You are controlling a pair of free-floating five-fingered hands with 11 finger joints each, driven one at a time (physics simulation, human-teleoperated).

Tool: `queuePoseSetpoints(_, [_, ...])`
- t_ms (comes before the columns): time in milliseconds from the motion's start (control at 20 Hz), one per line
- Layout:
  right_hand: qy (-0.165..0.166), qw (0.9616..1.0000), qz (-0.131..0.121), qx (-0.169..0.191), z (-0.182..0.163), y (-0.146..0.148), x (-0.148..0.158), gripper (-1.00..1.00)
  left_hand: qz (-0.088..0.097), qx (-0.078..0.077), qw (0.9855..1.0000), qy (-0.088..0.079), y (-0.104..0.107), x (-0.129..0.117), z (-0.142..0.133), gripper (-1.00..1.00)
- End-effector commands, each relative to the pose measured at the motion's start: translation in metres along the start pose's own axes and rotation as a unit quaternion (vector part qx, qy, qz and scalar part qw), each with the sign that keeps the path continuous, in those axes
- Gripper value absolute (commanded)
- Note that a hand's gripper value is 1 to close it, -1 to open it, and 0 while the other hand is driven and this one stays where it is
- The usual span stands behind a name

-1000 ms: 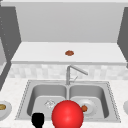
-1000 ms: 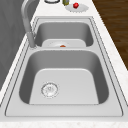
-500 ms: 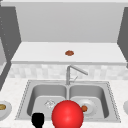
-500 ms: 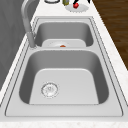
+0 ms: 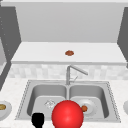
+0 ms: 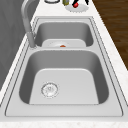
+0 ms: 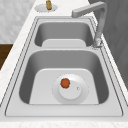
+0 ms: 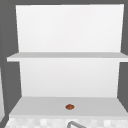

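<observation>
A big red ball [image 5: 67, 115] hangs at the bottom middle of the front view, in front of the sink [image 5: 25, 95]. My left hand [image 5: 37, 120] is a black shape just left of it, over the sink's front rim; contact with the ball cannot be made out. In the left side view a small red item lies on the right counter's plate near the top edge, with a hand [image 6: 86, 2] close beside it; which hand that is stays unclear. A white plate [image 7: 80, 96] lies in the right basin with a small orange-red piece [image 7: 65, 83] on it.
The faucet [image 5: 68, 72] rises behind the divider, spout angled right. A plate with a yellowish item [image 7: 48, 5] stands on the left counter, and another plate [image 6: 81, 8] on the right counter. A small brown-red item [image 8: 69, 107] lies on the lower shelf.
</observation>
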Motion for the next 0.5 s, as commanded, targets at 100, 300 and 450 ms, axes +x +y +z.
queuePoseSetpoints(100, [-0.012, 0.9999, -0.002, 0.0, -0.006, -0.002, -0.012, -1.0, 0.0, 0.0, 1.0, 0.0, 0.0, 0.0, 0.0, 0.0])
queuePoseSetpoints(300, [-0.005, 1.0, 0.004, 0.003, -0.01, -0.001, -0.014, -1.0, 0.0, 0.0, 1.0, 0.0, 0.0, 0.0, 0.0, 0.0])
queuePoseSetpoints(450, [-0.002, 1.0, 0.006, 0.007, -0.016, -0.001, -0.014, -1.0, 0.0, 0.0, 1.0, 0.0, 0.0, 0.0, 0.0, 0.0])
